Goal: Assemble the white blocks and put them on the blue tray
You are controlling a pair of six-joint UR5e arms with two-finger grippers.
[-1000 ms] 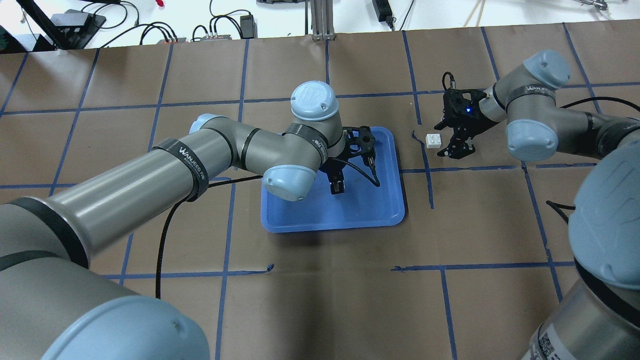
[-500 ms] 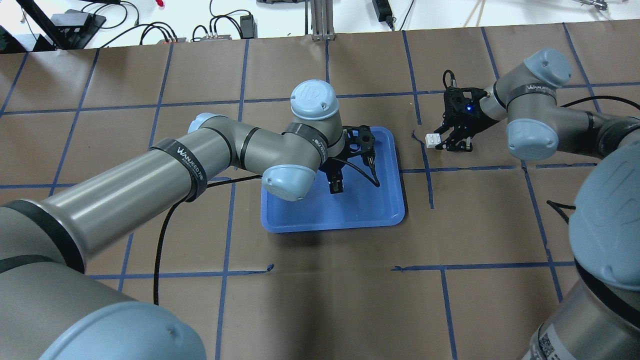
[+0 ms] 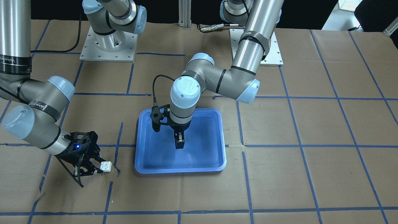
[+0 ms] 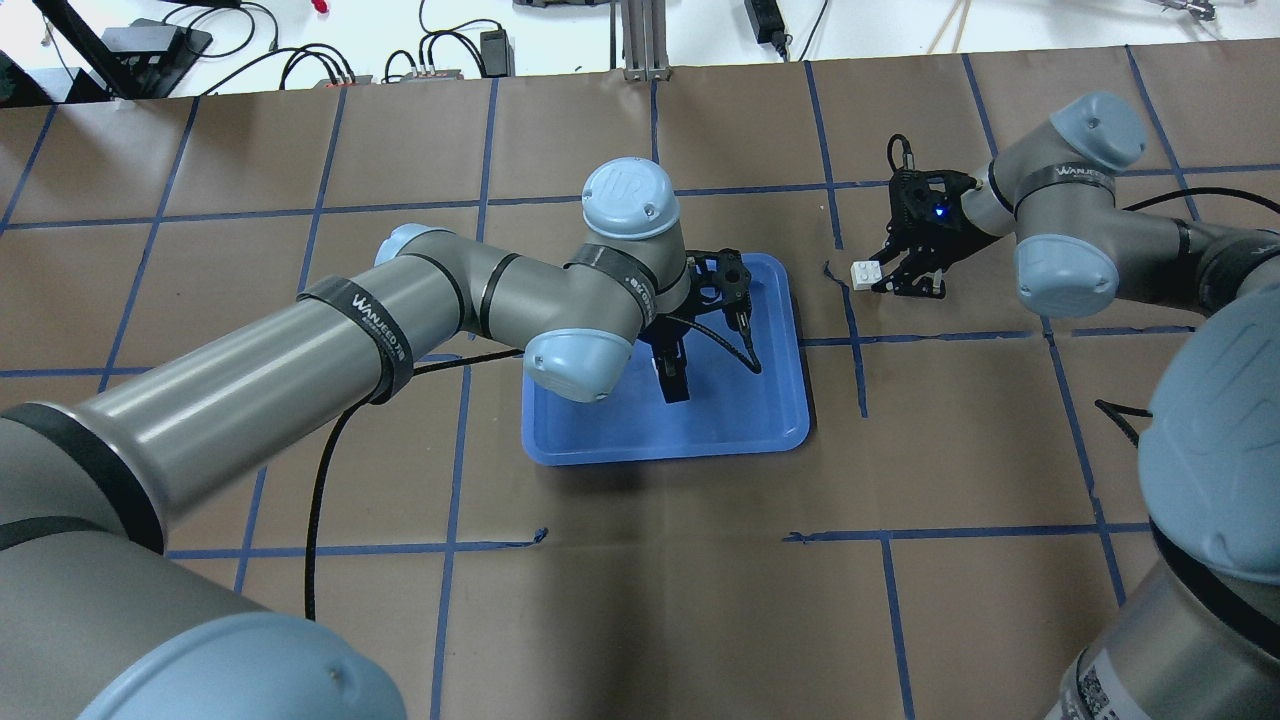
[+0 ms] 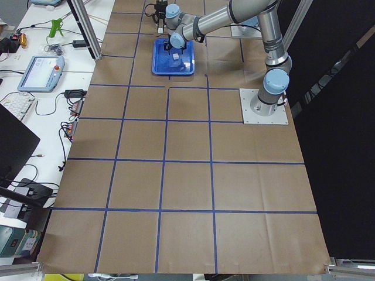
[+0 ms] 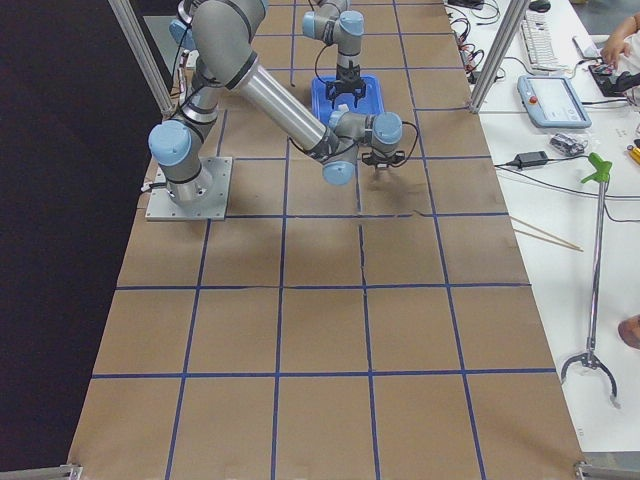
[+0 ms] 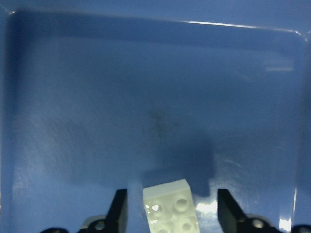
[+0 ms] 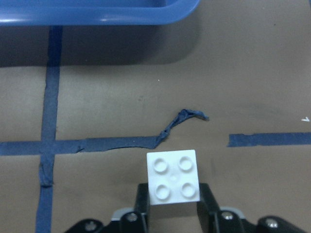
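Note:
The blue tray (image 4: 660, 455) lies at the table's middle; it also shows in the front view (image 3: 180, 169). My left gripper (image 4: 678, 385) hangs low over the tray, fingers pointing down. In the left wrist view the left gripper (image 7: 171, 213) is open, and one white block (image 7: 167, 194) sits between the fingers with a gap on each side. My right gripper (image 4: 880, 278) is to the right of the tray, shut on the other white block (image 4: 865, 272). The right wrist view shows that block (image 8: 173, 177) studs up, pinched between both fingers (image 8: 141, 196).
Blue tape lines grid the brown paper; a torn curl of tape (image 8: 184, 119) lies just ahead of the right gripper, between it and the tray's rim (image 8: 97, 14). My left arm's elbow (image 4: 570, 360) is beyond the tray's left side. Cables and boxes (image 4: 430, 60) line the far edge.
My right gripper has closed on the white block it stood beside and shifted slightly away from the robot. My left gripper has opened over the tray.

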